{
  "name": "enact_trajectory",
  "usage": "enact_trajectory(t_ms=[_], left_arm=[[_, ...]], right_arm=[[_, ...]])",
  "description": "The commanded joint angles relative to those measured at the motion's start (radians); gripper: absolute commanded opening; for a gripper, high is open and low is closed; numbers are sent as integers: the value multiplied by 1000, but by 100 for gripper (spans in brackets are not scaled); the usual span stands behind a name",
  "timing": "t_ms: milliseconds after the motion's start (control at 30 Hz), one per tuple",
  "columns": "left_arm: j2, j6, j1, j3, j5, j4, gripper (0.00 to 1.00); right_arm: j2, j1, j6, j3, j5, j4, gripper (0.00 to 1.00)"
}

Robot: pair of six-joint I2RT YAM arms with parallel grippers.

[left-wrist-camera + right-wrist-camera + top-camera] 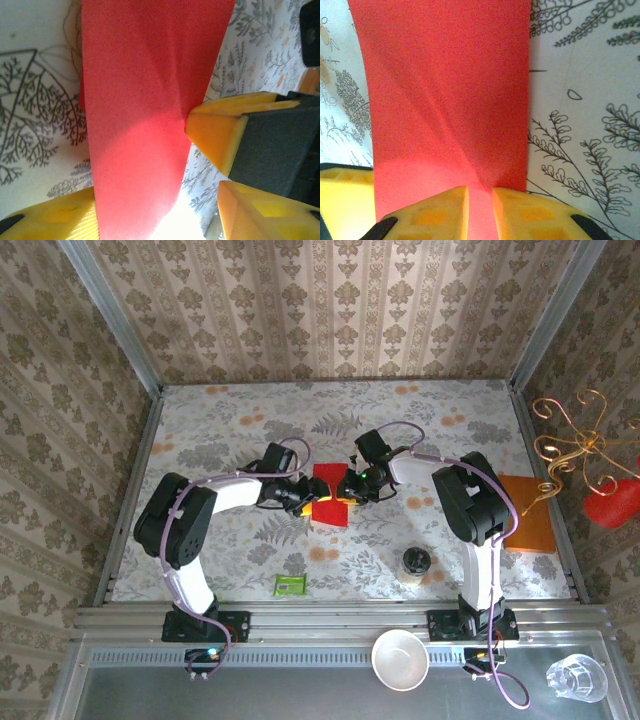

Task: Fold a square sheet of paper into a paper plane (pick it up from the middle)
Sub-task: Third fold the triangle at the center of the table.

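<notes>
The square sheet of paper (331, 483) is bright red and creased into a narrower strip, held just above the middle of the flowered table (230, 430). My right gripper (480, 202) is shut on its edge, and the paper (445, 90) puckers between the two yellow fingertips (435, 215). From the left, my left gripper (303, 497) reaches the sheet. Its jaws stand open and wide apart around the strip (145, 100). In the left wrist view the paper lies near the left finger (50, 220), well clear of the other. The right gripper's yellow finger (215, 130) touches the strip's far edge.
An orange rectangular pad (525, 512) lies at the table's right edge. A small green packet (290, 585) and a small jar (415, 563) sit near the front. A white cup (400, 658) and a glass (577, 677) stand on the front ledge.
</notes>
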Motion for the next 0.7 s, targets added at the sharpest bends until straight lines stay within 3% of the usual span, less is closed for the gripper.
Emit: enact_trajectory(t_ms=[0, 667], left_arm=[[29, 45, 21, 33, 49, 0, 57], [169, 198, 119, 175, 184, -142, 25]], right_arm=[[46, -13, 5, -43, 77, -20, 25], [33, -24, -17, -44, 59, 3, 26]])
